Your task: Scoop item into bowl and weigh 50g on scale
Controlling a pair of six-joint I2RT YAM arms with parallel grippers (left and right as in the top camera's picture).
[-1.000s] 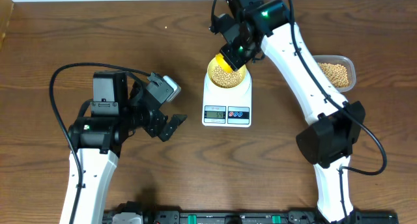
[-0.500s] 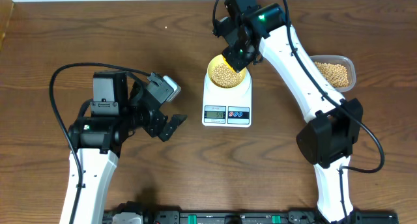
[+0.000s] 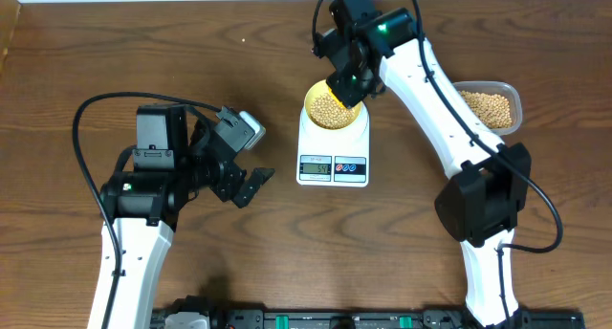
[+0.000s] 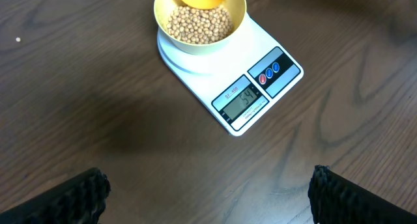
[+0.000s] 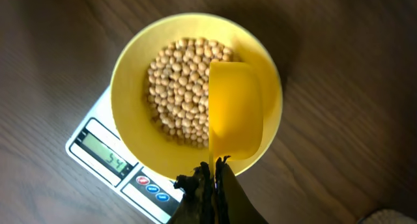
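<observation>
Since a second ago, we see the right gripper (image 3: pixel 346 78) lower the scoop (image 5: pixel 234 113) slightly at the bowl (image 3: pixel 308 107), while the left arm has not moved. Our right arm reaches from the near right edge of the table (image 3: pixel 143 42) up and across, with its wrist bent down over the bowl. Its jaws are closed tight on the scoop's handle. From the right wrist view the scoop hangs inside the bowl on the side away from the display (image 5: pixel 107 157), tipped up on edge, and we cannot tell whether any beans are left in it. The bowl sits on the scale (image 3: pixel 333 166), holding a heap of beans (image 5: pixel 176 94) well below its rim, and the display shows what looks like 54. Our left arm rests folded at the left, well apart from the scale. The left gripper (image 4: pixel 208 208) points toward the scale, and its fingers (image 4: pixel 71 198) are spread wide with nothing between them. A clear tub (image 3: pixel 517 114) on the far right side, behind the right arm, holds more beans.
</observation>
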